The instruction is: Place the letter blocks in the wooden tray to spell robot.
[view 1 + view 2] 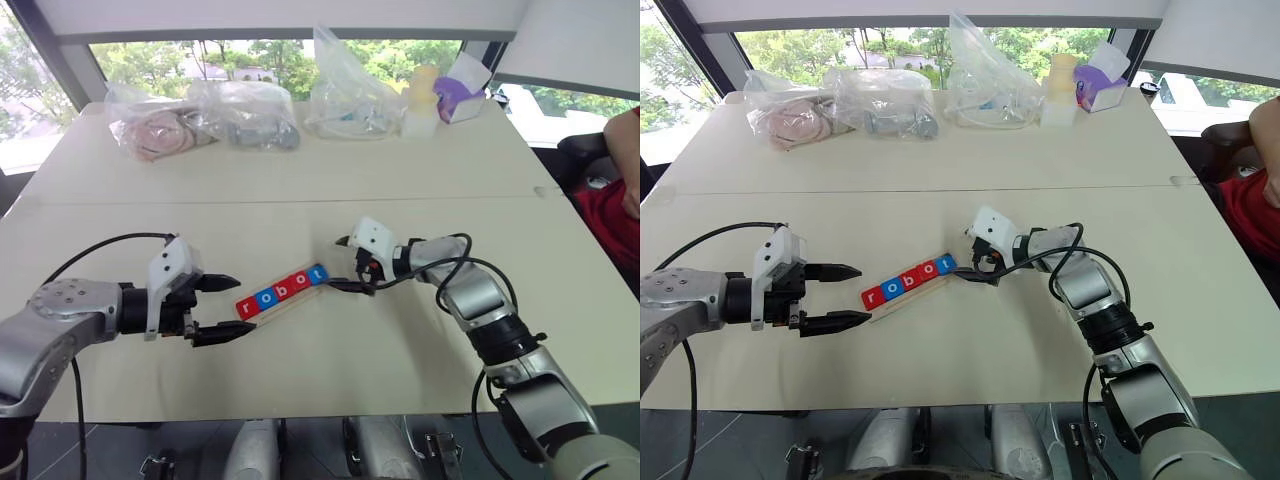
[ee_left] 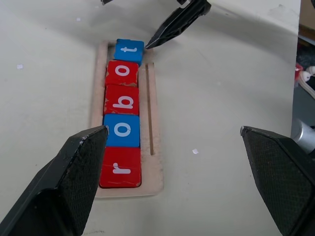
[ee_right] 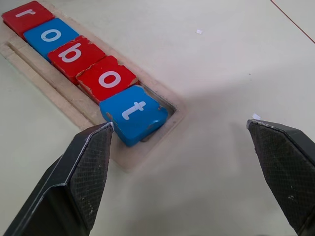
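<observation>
At the wooden tray's (image 1: pixel 290 296) 2 o'clock end, the tilted blue t block (image 3: pixel 135 114) lies just beside the right gripper's (image 1: pixel 350 265) spread fingers; the left gripper (image 1: pixel 222 307), fingers also apart, hangs off the opposite end.

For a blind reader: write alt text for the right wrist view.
Five letter blocks spell robot in the wooden tray; the blue t sits tilted at its end. The open right pincer hovers beside it.

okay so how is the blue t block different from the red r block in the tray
The t block is blue, the r block red. The t block sits tilted, one edge riding up on the wooden tray rim; the r block lies flat. They sit at opposite ends of the row. Both are square with white lowercase letters.
</observation>
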